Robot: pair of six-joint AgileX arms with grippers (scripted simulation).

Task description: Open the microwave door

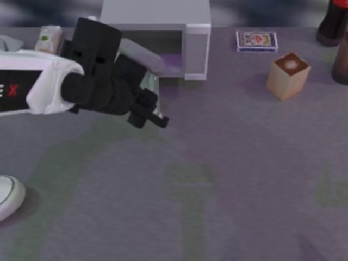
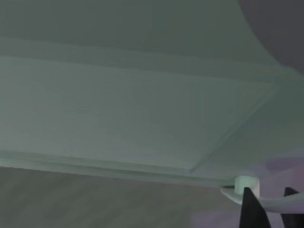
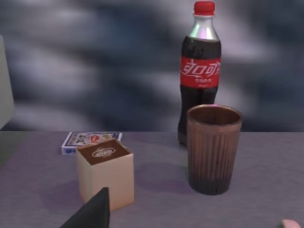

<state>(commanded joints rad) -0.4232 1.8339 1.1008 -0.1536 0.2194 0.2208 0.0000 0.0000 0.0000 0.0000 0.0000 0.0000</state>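
The white-grey microwave (image 1: 163,13) stands at the back centre, its purple-tinted cavity (image 1: 173,61) exposed. The microwave door (image 1: 147,58) is swung out toward the left front, partly hidden under my left arm. In the left wrist view the door's grey window (image 2: 123,109) fills most of the frame, with the white bar handle (image 2: 247,184) at its edge. My left gripper (image 1: 157,117) (image 2: 269,211) is shut on that handle, which runs between the two dark fingers. My right gripper (image 3: 97,211) is out of the top view, on the right side.
Right of the microwave lie a card deck (image 1: 256,41) and a tan box (image 1: 288,75). A cola bottle (image 1: 333,22) and a brown ribbed cup (image 3: 213,147) stand at the far right. A white rounded object (image 1: 8,196) sits at the left edge.
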